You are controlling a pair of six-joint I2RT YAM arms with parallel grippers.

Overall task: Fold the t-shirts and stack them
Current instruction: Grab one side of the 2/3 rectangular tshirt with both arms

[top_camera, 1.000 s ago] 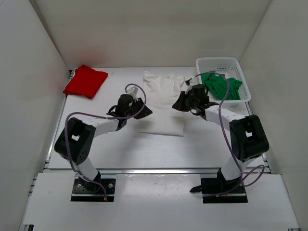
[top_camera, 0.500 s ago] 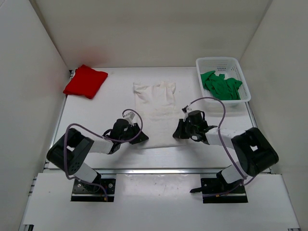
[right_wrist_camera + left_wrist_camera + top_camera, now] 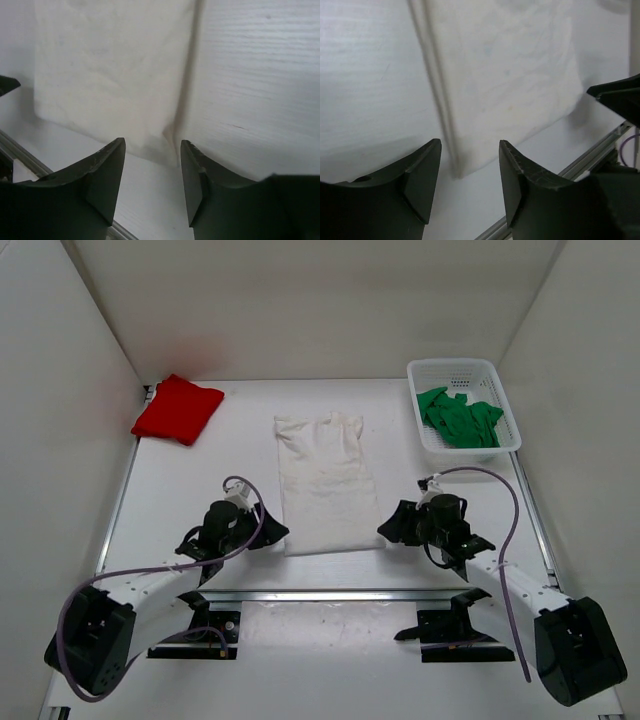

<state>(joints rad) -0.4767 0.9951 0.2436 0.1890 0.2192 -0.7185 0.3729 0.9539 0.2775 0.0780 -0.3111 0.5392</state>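
White worktop (image 3: 180,490), pale walls on three sides, and the off-white t-shirt (image 3: 325,485) lies flat as a long rectangle in the middle of the frame. The left claw (image 3: 470,145) sits low at the shirt's lower left corner, jaws parted and gripping nothing. The right claw (image 3: 153,141) mirrors it at the lower right corner, also spread and empty. The red t-shirt (image 3: 178,408) lies folded at upper left. The green t-shirt (image 3: 460,418) is heaped in the white mesh basket (image 3: 452,367) at upper right.
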